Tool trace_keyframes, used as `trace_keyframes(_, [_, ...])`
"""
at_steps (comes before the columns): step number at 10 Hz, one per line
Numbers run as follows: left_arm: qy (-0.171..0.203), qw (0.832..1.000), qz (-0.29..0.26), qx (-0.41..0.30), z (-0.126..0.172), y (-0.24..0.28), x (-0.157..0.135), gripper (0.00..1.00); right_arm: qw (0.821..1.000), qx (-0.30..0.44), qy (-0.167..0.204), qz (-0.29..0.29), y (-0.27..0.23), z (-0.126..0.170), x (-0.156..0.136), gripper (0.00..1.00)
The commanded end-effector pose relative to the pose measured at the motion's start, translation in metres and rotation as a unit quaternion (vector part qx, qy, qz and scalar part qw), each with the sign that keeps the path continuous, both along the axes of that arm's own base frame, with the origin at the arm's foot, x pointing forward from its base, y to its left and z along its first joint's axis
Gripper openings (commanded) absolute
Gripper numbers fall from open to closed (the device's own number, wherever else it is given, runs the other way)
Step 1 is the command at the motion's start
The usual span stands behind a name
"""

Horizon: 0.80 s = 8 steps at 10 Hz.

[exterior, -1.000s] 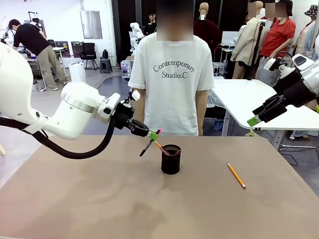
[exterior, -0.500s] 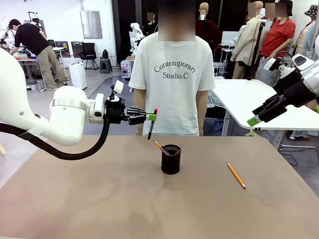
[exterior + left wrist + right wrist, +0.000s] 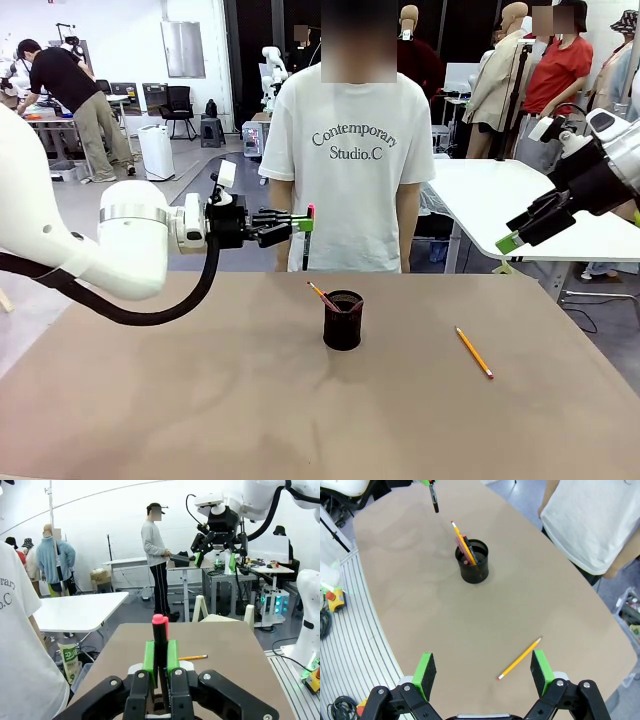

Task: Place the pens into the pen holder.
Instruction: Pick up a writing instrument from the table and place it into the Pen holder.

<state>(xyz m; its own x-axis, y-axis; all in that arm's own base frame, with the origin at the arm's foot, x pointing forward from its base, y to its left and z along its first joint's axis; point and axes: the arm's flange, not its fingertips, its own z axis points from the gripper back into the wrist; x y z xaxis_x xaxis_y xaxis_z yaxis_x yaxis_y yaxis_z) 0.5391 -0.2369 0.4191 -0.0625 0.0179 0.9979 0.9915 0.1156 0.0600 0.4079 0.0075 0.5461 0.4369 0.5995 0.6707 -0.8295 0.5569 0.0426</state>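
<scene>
The black mesh pen holder (image 3: 343, 320) (image 3: 473, 562) stands mid-table. A pinkish-red pencil-like stick (image 3: 322, 295) (image 3: 461, 541) leans out of its left rim. My left gripper (image 3: 303, 222) (image 3: 160, 657) hovers above and left of the holder. It is shut on the black pen with a red top end, which hangs upright. The yellow-orange pencil (image 3: 474, 352) (image 3: 519, 658) (image 3: 192, 657) lies flat on the table to the right of the holder. My right gripper (image 3: 510, 242) (image 3: 482, 670) is open, high over the table's right side, holding nothing.
A person in a white T-shirt (image 3: 350, 150) stands at the far edge, right behind the holder. A white table (image 3: 500, 195) stands beyond the right far corner. Bare brown tabletop (image 3: 200, 400) spreads across the near side.
My left gripper has risen from beside the holder. The black pen has swung from tilted to upright. The right arm has stayed still.
</scene>
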Motion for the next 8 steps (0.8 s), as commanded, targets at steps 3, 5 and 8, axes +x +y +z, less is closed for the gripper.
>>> trace_keyframes(3, [-0.010,1.000,0.000,-0.018,-0.016,-0.004,0.008,0.00,1.000,0.007,-0.003,0.005,0.000,0.001,0.001,1.00])
trace_keyframes(5, [-0.012,0.996,-0.065,-0.064,-0.039,-0.026,0.020,0.00,1.000,0.007,-0.003,0.005,0.000,0.001,0.001,1.00])
trace_keyframes(8, [-0.034,0.991,-0.091,-0.095,-0.057,-0.048,0.033,0.00,1.000,0.007,-0.003,0.005,0.000,0.001,0.001,1.00])
